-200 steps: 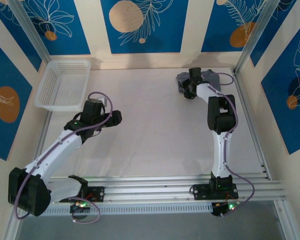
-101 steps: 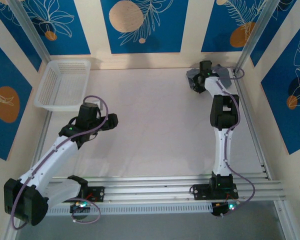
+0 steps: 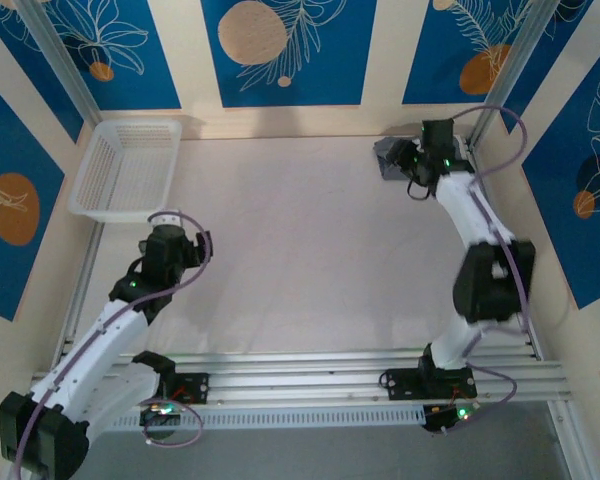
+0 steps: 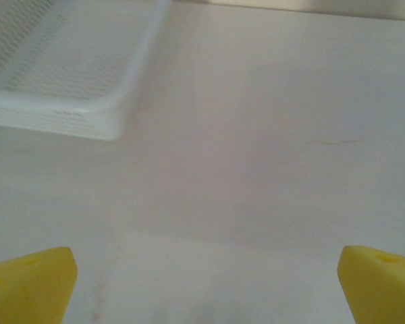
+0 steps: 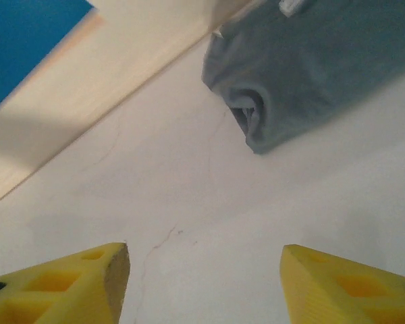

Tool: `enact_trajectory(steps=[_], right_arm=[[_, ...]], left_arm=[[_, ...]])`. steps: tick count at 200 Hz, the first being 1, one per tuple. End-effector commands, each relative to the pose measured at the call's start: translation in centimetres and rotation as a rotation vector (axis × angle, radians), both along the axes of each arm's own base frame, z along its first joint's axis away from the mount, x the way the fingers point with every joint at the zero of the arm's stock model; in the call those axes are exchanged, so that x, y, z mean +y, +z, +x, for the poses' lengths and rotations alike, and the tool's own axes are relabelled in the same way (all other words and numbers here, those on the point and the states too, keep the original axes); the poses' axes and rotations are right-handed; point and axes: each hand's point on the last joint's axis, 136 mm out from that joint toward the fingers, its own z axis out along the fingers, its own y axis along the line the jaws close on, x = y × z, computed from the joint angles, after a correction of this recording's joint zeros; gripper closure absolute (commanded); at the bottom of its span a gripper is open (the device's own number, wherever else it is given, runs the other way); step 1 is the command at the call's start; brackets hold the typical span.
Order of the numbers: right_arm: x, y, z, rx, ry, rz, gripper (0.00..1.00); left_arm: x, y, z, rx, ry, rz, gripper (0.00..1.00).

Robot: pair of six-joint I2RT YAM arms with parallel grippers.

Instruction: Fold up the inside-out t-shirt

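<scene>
Right wrist: tool [image 5: 202,283] now off t-shirt [image 5: 310,74]

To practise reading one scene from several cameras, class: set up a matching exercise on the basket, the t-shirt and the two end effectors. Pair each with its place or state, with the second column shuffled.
Things
1. white basket
2. inside-out t-shirt
3. left end effector
4. right end effector

Places or states
A. folded in the far right corner of the table
B. open over bare table, basket corner ahead
C. standing at the far left corner
D. open and empty, grey cloth just ahead

Pairs: 1-C, 2-A, 3-B, 4-D
</scene>
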Motion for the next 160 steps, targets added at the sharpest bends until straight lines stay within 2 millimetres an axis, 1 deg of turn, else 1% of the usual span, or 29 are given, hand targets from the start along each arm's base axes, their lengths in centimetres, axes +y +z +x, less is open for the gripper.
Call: enact_trajectory(steps=[1, 7, 24, 31, 36, 48, 57, 66, 71, 78, 86, 90, 95, 97, 107, 123, 131, 135, 141, 151, 160], right_arm=[[-1.5, -1.3, -3.7, -0.118, 0.022, -0.225, 0.36], [-1.9, -2.1, -4.8, -0.165, 0.021, -0.267, 0.35], [-1.4, -3.7, -7.3, -0.355, 0.104, -0.419, 0.35], [-1.0, -4.5, -8.2, -0.399, 0.151, -0.484, 0.26], [-0.8, -5.2, -8.7, -0.405, 0.172, -0.514, 0.23], [-1.1, -7.3, -9.0, -0.358, 0.193, -0.53, 0.19], [-1.6, -9.2, -9.0, -0.305, 0.185, -0.48, 0.17], [-1.7, -10.8, -8.8, -0.29, 0.189, -0.445, 0.16], [-1.6, -11.2, -8.5, -0.312, 0.192, -0.453, 0.11], [-1.4, -12.3, -8.2, -0.322, 0.198, -0.456, 0.09], [-1.3, -12.9, -8.2, -0.341, 0.209, -0.433, 0.05], [-1.6, -12.8, -8.4, -0.353, 0.201, -0.418, 0.0], [-2.1, -12.8, -8.5, -0.35, 0.183, -0.41, 0.01], [-2.0, -12.8, -8.6, -0.35, 0.187, -0.407, 0.01], [-1.9, -12.7, -8.9, -0.368, 0.203, -0.392, 0.01], [-1.5, -12.6, -9.0, -0.379, 0.237, -0.368, 0.01], [-1.3, -12.6, -8.8, -0.379, 0.25, -0.366, 0.01], [-1.3, -12.6, -8.8, -0.373, 0.253, -0.365, 0.01], [-1.3, -12.7, -8.8, -0.369, 0.253, -0.366, 0.01], [-1.3, -12.7, -8.7, -0.37, 0.249, -0.375, 0.01], [-1.4, -12.7, -8.6, -0.363, 0.238, -0.387, 0.01]], left_arm=[[3.8, 1.6, 0.7, -0.073, 0.125, 0.19, 0.01], [4.2, 1.3, 0.9, -0.065, 0.136, 0.203, 0.01], [5.2, 0.1, 1.7, -0.049, 0.175, 0.193, 0.01], [5.6, -0.4, 2.1, -0.057, 0.195, 0.181, 0.01], [5.7, -0.7, 2.5, -0.075, 0.201, 0.173, 0.02], [5.9, -1.7, 3.1, -0.125, 0.191, 0.194, 0.02], [5.7, -2.0, 3.7, -0.187, 0.161, 0.201, 0.02], [6.0, -2.5, 4.3, -0.221, 0.138, 0.185, 0.01], [6.2, -2.9, 4.7, -0.223, 0.129, 0.172, 0.01], [6.8, -3.5, 5.2, -0.213, 0.133, 0.159, 0.01], [7.3, -4.3, 5.9, -0.199, 0.129, 0.148, 0.01], [7.5, -4.5, 6.2, -0.204, 0.124, 0.137, 0.01], [7.6, -5.1, 6.7, -0.17, 0.114, 0.105, 0.01], [7.8, -5.5, 6.7, -0.145, 0.111, 0.096, 0.01], [7.5, -6.4, 7.1, -0.128, 0.075, 0.053, 0.01], [6.6, -7.8, 7.2, -0.207, 0.019, -0.028, 0.01], [6.1, -7.6, 8.0, -0.259, -0.02, -0.026, 0.01], [5.8, -7.7, 8.4, -0.237, -0.034, -0.022, 0.01], [5.4, -8.3, 8.5, -0.158, -0.039, -0.009, 0.01], [4.7, -8.4, 9.6, -0.144, -0.076, 0.006, 0.01], [4.0, -9.0, 10.3, -0.078, -0.102, 0.034, 0.01]])
